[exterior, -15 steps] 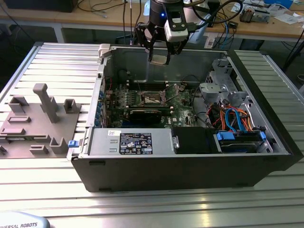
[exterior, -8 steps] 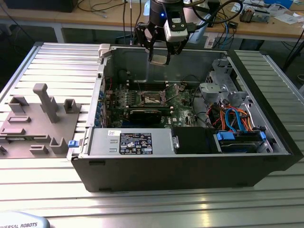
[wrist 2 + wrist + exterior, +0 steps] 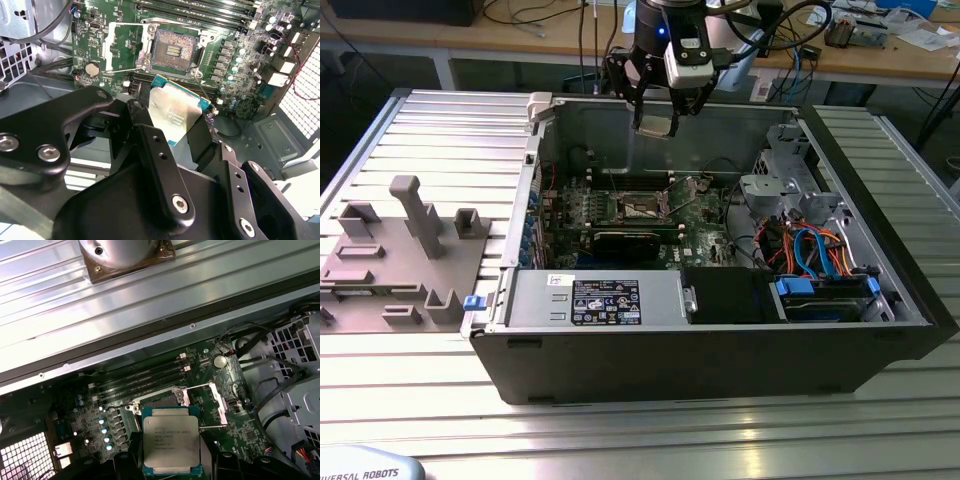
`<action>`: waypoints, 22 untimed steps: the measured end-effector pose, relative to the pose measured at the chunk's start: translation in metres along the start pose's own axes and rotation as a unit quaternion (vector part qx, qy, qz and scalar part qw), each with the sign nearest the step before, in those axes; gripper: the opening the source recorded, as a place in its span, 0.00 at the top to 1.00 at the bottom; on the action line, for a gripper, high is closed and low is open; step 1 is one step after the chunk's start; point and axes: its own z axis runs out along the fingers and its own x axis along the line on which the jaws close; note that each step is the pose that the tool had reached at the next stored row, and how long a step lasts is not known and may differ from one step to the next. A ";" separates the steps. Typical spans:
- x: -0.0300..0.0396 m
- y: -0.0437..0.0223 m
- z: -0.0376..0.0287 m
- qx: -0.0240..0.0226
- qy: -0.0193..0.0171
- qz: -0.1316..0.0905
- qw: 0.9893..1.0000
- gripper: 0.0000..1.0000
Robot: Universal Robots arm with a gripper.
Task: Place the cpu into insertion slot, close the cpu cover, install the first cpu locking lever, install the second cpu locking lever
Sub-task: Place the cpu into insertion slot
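Here the cpu (image 3: 171, 442) is clamped by the gripper (image 3: 658, 120) above the motherboard (image 3: 240, 427). The insertion slot (image 3: 173, 50) is exposed, its cpu cover (image 3: 212, 405) flipped open.

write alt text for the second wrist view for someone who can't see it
The gripper holds the cpu by its edges above the green motherboard, just short of the insertion slot, whose dark contact field lies bare. The cpu cover is swung open beside the slot.
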 end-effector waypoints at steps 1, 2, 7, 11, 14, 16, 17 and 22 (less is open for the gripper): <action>0.0000 0.0000 0.0000 0.000 0.000 0.001 1.000 0.46; 0.0000 0.0000 0.0000 0.000 0.000 0.002 1.000 0.46; 0.0000 0.0000 0.0000 0.000 -0.001 0.007 1.000 0.46; 0.0000 0.0000 0.0001 0.000 -0.001 0.010 1.000 0.46; 0.0000 0.0000 0.0001 0.000 -0.001 0.014 1.000 0.46; 0.0000 0.0000 0.0001 0.000 -0.001 0.017 1.000 0.46; 0.0000 0.0000 0.0001 0.000 -0.002 0.018 1.000 0.46; 0.0000 0.0000 0.0001 0.000 -0.002 0.023 1.000 0.46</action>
